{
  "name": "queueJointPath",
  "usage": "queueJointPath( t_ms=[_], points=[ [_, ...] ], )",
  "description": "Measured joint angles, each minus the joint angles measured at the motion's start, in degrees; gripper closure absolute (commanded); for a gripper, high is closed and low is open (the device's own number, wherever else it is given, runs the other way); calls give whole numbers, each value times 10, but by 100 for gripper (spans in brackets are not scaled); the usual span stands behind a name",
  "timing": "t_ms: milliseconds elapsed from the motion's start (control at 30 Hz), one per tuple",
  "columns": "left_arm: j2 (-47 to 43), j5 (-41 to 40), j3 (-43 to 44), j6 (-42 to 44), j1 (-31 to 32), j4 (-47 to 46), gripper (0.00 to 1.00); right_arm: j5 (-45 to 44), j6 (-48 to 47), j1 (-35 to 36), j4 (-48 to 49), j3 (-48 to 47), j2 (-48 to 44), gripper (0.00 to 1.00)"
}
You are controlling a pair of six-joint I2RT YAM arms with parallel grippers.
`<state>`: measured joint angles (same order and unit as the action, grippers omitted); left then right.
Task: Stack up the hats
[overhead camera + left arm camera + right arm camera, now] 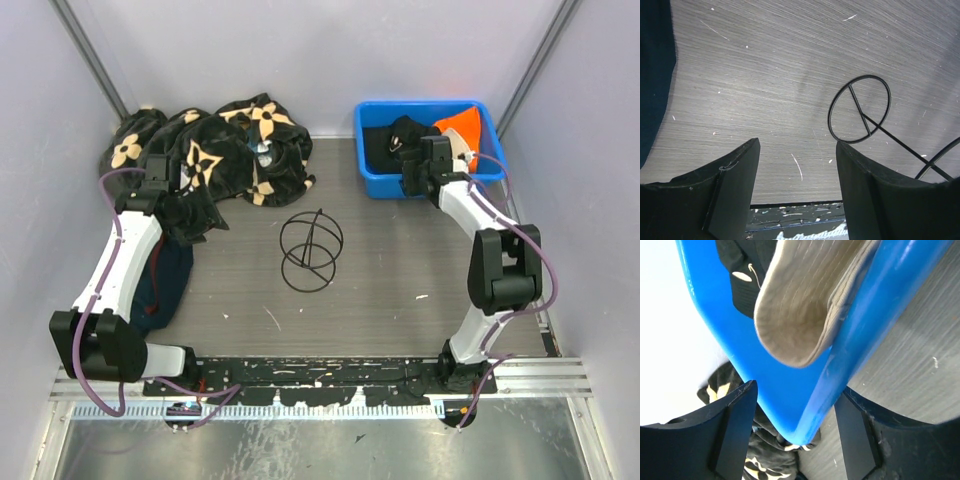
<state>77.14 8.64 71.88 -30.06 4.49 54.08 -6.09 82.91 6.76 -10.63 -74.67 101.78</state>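
When looking down from above, can spot a blue bin (385,187) at the far right of the table (400,270). Inside it, three hats all bunched up: an orange hat (465,125) in the far right corner, a black hat (385,140) on the left side, and a bit of a beige hat (463,155) just beside the orange one. Over the near wall of the bin, the end of the right arm (465,205). At the far left, a big flower cloth (215,150), black with tan flowers, lying in a heap. Just in front of it, the left arm (125,260), and under that arm some dark blue clothing (165,290). Between the two arms, out on the bare table, a thin wire stand (310,250), well apart from the bin. Next, from the camera on the left wrist: the left gripper (797,145) with its two fingers spread wide and nothing between them but table. Off to the right, the wire stand; off to the left, the dark blue clothing. Last, from the camera on the right wrist: the right gripper (796,387) with fingers spread wide too, gripping nothing. Between those fingers, the edge of the blue bin; cannot tell if touching. Right by that edge, the brim of the beige hat, with the black hat farther in and the flower cloth low down past the bin.
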Motion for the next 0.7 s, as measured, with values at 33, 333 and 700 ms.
queueJointPath(
  t_ms=[33,333,700],
  points=[
    [0,3,0,0,0,-2,30,-1,-14,-1,-13,0,-12,30],
    [-5,47,-12,-18,0,-70,32,10,-98,-2,-87,-38,-79,29],
    [-40,127,-22,-26,0,-126,16,-62,-291,-68,-245,-276,6,37]
  ],
)
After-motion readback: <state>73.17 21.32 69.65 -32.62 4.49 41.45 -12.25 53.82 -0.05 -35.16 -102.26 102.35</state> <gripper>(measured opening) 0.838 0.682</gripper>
